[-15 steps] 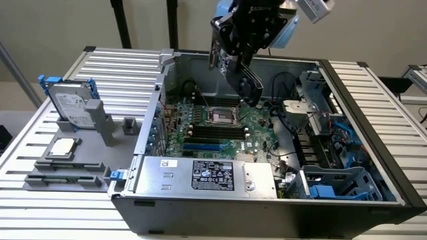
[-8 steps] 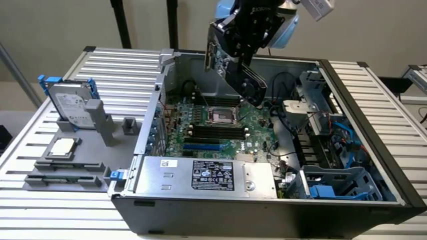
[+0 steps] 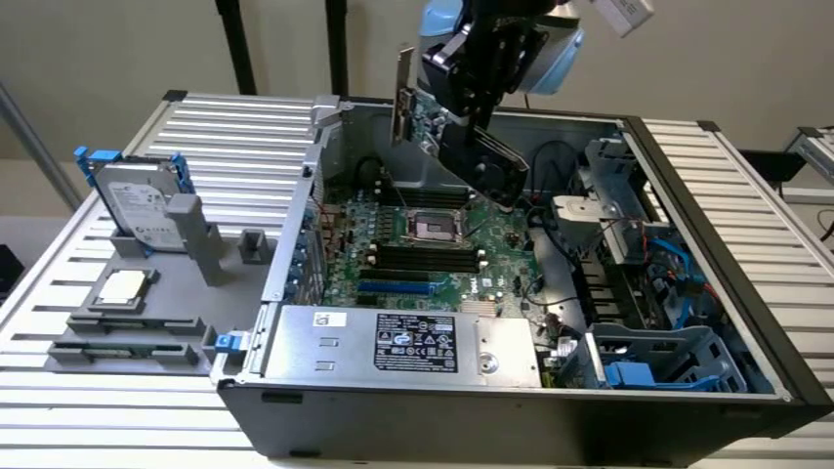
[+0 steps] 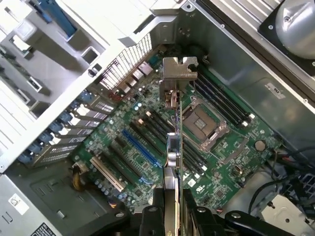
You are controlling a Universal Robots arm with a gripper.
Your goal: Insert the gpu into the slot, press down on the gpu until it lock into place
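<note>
A lab: an opened computer case (image 3: 521,420) sits on a slatted aluminium table (image 3: 104,410).

I see the gpu (image 3: 486,161) — green card, black cooler cover, silver bracket end highest — hanging tilted in the air, well apart from the long bright-blue slot (image 3: 395,289) lying flat and empty on the board.

grey hard drive (image 3: 135,208) stands, seemingly propped, beside the open case (image 3: 521,422).
</note>
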